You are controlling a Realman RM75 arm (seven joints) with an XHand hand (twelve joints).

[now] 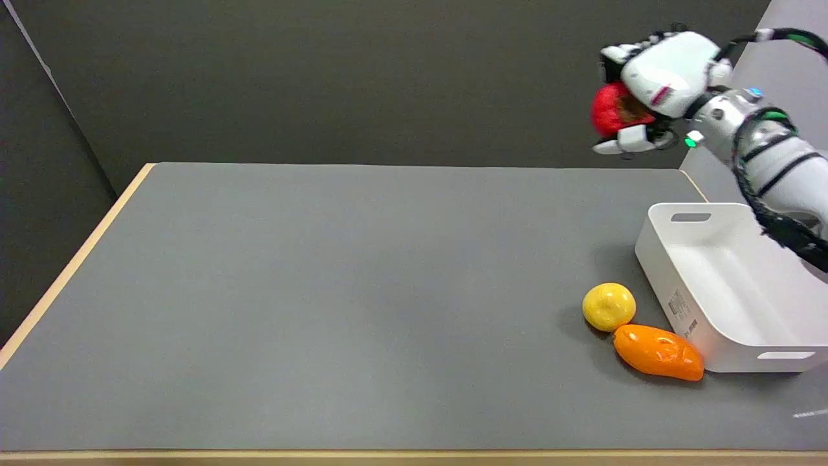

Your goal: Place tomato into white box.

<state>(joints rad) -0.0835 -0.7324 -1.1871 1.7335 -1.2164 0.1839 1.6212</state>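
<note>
- On grey table (pixel 323 291), dark walls behind: white box (pixel 731 323) at right, cut by frame edge.
- Right hand (pixel 653 87) grips tomato (pixel 608 110) aloft, beyond box; tomato partly hidden by fingers.

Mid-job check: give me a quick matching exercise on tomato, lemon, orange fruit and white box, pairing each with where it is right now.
Things:
1. tomato
2. lemon
3. orange fruit
4. white box

Places:
A. on the table, nearest the front edge, against the box's outer wall
B. held in the air by the right hand
C. at the table's right side, nothing seen inside
D. on the table, just behind and left of the orange fruit

Pairs: 1-B, 2-D, 3-A, 4-C
</note>
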